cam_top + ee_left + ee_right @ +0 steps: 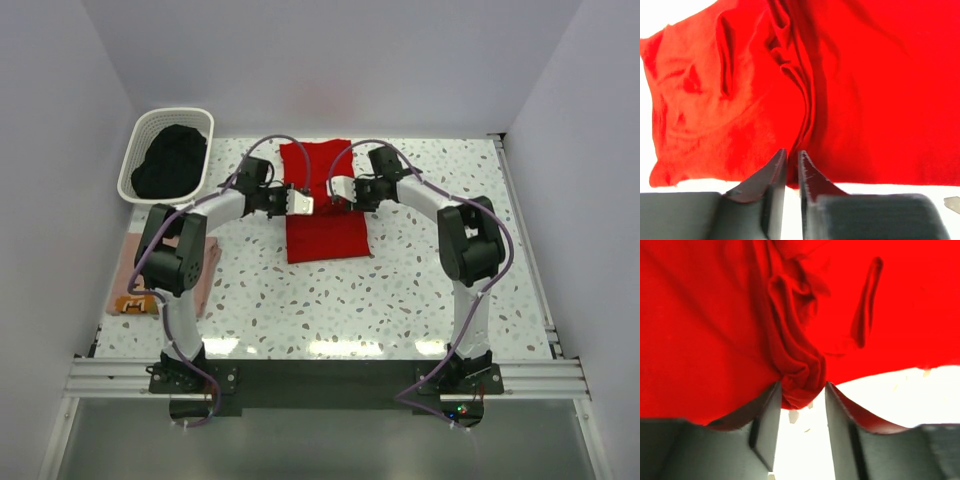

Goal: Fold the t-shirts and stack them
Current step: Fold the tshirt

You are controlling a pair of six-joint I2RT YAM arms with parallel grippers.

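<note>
Desk (420, 290) carries the red t-shirt (325, 235) at its middle, toward the far side, where it lies as a tall, rumpled rectangle. Both arms reach inward over it and meet at about its mid-height. The left gripper (303, 201) is over the cloth's left part and the right gripper (338, 190) is just beside it on the right. In the left wrist view the jaws stand narrow, almost together, pinching a thin ridge of red cloth that puckers toward their tips. In the right wrist view the jaws stand somewhat wider, with a thick bunched fold of the red cloth lying loose between them. The pink t-shirt (122, 270) lies at the desk's left edge, partly hidden under the left arm. A white basket (128, 165) at the far left corner holds dark cloth (170, 160)
</note>
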